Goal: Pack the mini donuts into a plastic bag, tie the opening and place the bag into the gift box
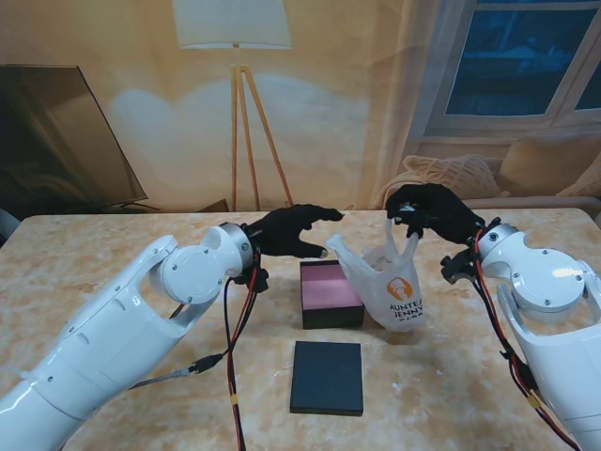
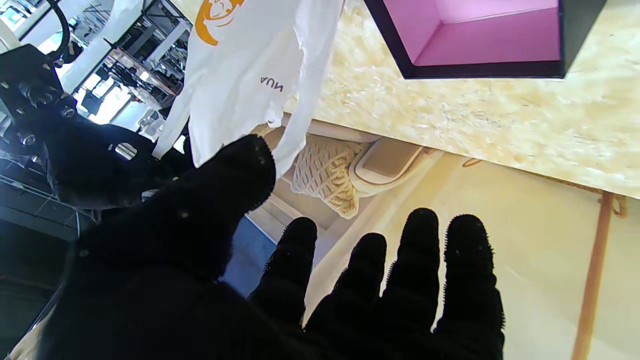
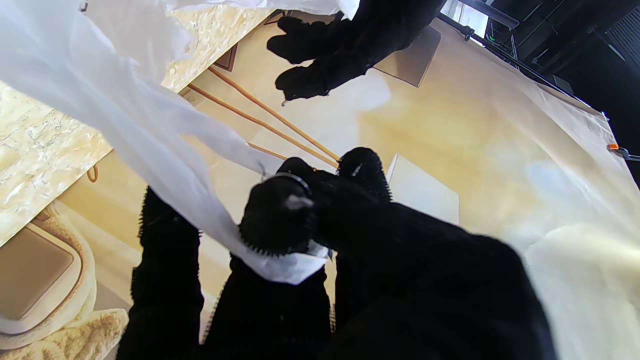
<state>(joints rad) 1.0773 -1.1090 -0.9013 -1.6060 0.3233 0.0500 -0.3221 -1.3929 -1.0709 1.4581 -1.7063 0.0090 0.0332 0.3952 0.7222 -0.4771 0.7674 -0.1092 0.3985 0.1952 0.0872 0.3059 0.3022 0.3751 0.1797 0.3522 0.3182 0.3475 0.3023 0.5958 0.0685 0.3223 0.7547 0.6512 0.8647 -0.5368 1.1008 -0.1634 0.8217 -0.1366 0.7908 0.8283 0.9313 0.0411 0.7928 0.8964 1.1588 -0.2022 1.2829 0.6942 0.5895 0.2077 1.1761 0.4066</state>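
Reaching toward the middle of the marble-patterned table (image 1: 113,254), the left hand (image 1: 286,230) hangs above the surface with its black-gloved fingers (image 2: 422,260) spread apart and holding nothing. Just right of it, the open gift box (image 1: 329,293) with its pink lining sits on the table, and its dark lid (image 1: 327,377) lies flat nearer to me. The white plastic bag (image 1: 390,287) with orange print hangs beside the box's right edge, one handle pinched in the closed right hand (image 1: 430,211). Donuts inside cannot be made out.
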